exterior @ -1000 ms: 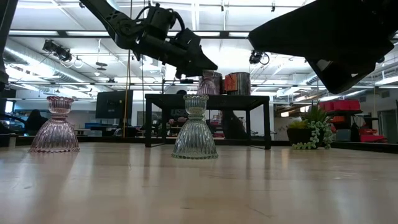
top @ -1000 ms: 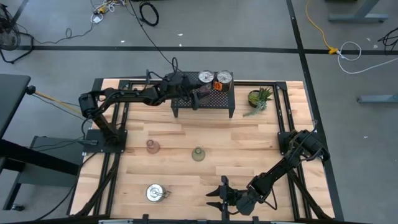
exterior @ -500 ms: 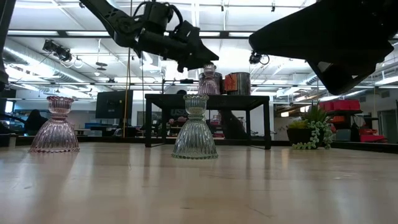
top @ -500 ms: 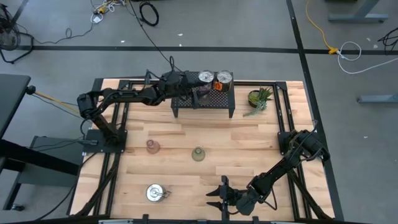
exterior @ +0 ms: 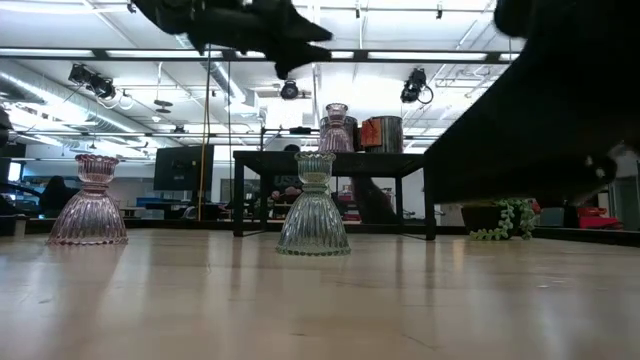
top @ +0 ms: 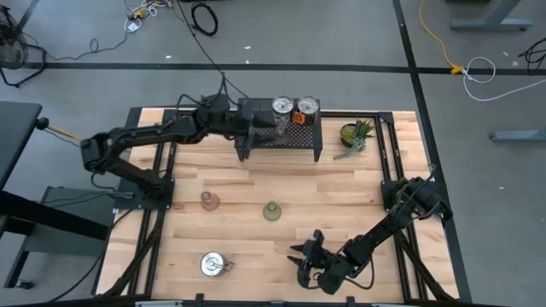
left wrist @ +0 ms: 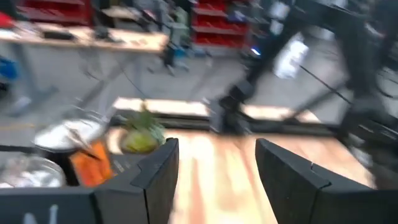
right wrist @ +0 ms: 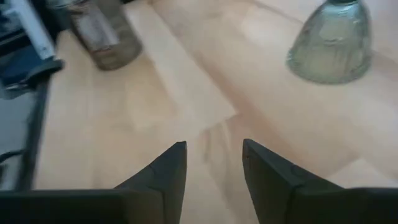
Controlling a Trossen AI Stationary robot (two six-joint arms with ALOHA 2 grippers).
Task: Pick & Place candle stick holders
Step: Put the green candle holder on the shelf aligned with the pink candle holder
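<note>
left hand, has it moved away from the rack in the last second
Yes. In the high view the left hand, open and empty, has pulled back toward the table's left side, from over the black mesh rack to its left end, leaving a pinkish glass holder on top.

One holder (top: 288, 108) on the rack (top: 279, 136); two more (top: 240, 225) on the table (top: 341, 196) before it.

Two slim black jointed arms, each ending in two flat, angular dark fingers (right wrist: 165, 180).

An industrial robotics lab: grey concrete floor (top: 478, 170) with taped lines and loose cables (top: 205, 17), ceiling ducts, and red storage bins (left wrist: 217, 28) behind.
</note>
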